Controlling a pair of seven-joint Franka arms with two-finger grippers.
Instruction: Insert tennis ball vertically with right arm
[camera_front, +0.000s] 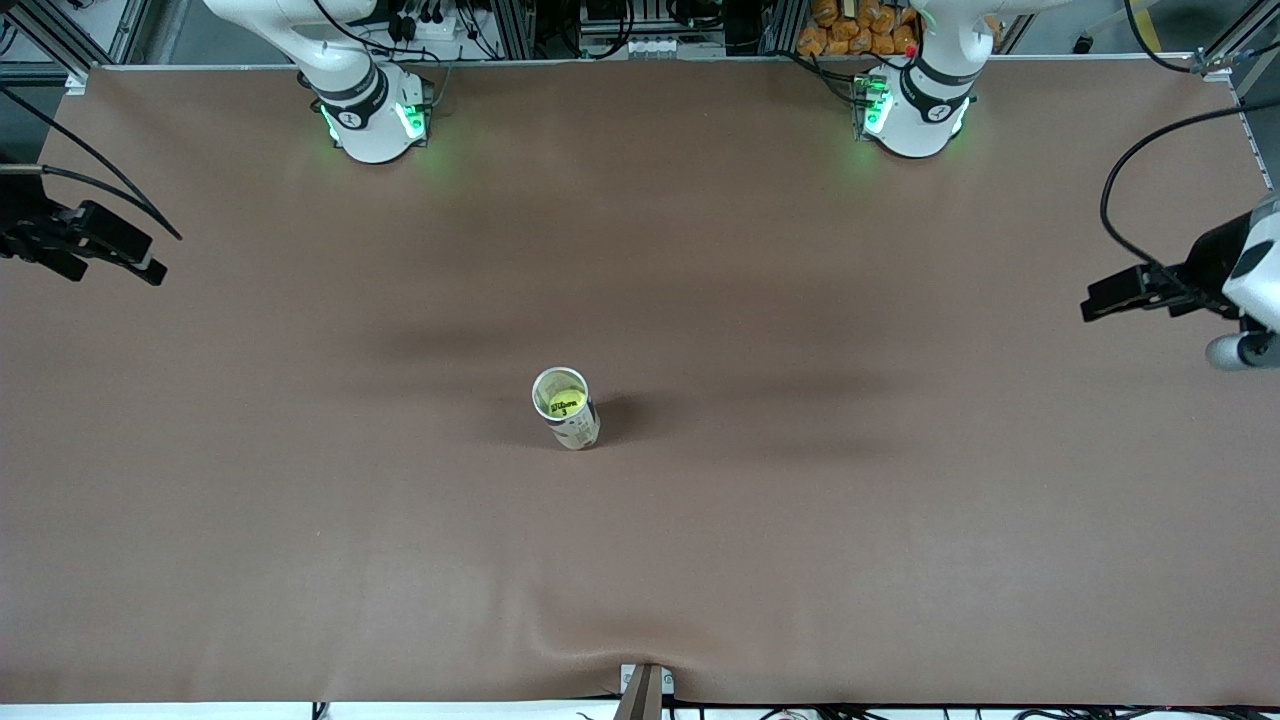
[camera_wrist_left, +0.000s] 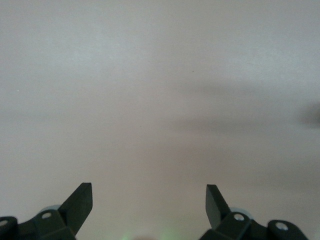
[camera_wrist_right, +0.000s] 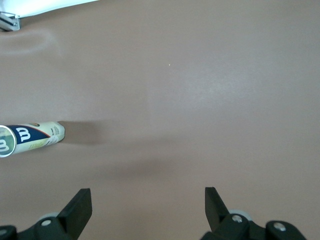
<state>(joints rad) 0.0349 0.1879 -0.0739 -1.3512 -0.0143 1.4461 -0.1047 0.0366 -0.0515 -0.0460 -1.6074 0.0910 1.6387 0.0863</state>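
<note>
You're seeing the fuzzy yellow tennis ball (camera_front: 565, 402) sitting inside the upright printed can (camera_front: 570, 420), light and springy; both the right gripper (camera_wrist_right: 148, 200) and the left gripper (camera_wrist_left: 149, 200) are hanging spread, empty

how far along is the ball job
It looks done: the ball sits inside the upright can at mid-table. Nothing is in hand: the right gripper hangs open at the right arm's end of the table, the left gripper open at the left arm's end. No step is visibly left.
</note>
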